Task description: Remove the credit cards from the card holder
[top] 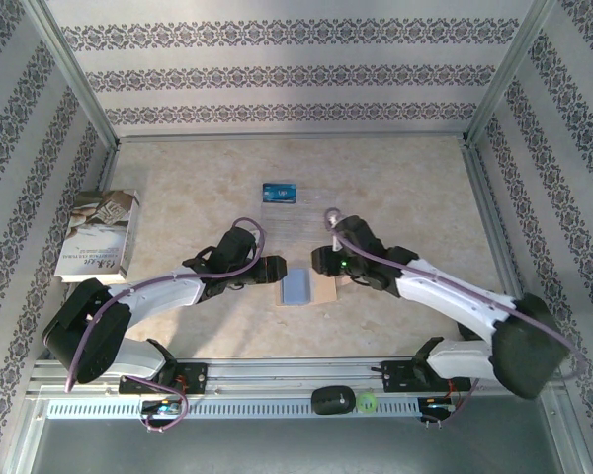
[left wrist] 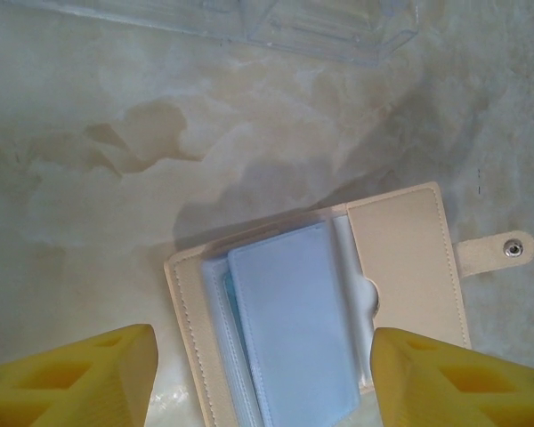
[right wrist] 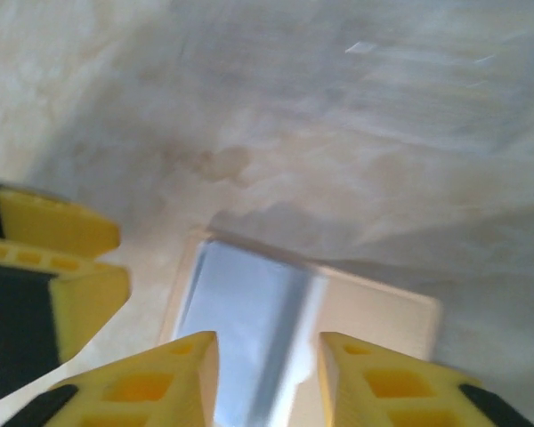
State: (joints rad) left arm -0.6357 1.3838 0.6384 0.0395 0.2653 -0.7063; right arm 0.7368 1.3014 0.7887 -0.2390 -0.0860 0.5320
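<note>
Wallet count: one tan folding card holder (top: pixel 307 288) lies open on the beige counter (top: pixel 425 197) between my left end effector (top: pixel 274 269) and right end effector (top: pixel 325 263), both released, empty. One bright blue plastic credit card (top: pixel 279 192) lies farther back, at one clear plastic tray (top: pixel 301 219).

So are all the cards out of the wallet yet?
Not sure yet. Done: one blue card lies away from the wallet, at the clear tray. In hand: the card holder lies open on the table, and the left tool and right tool are open at it, holding nothing. Left: checking its blue-grey sleeves; I cannot tell whether another card is tucked inside.
</note>
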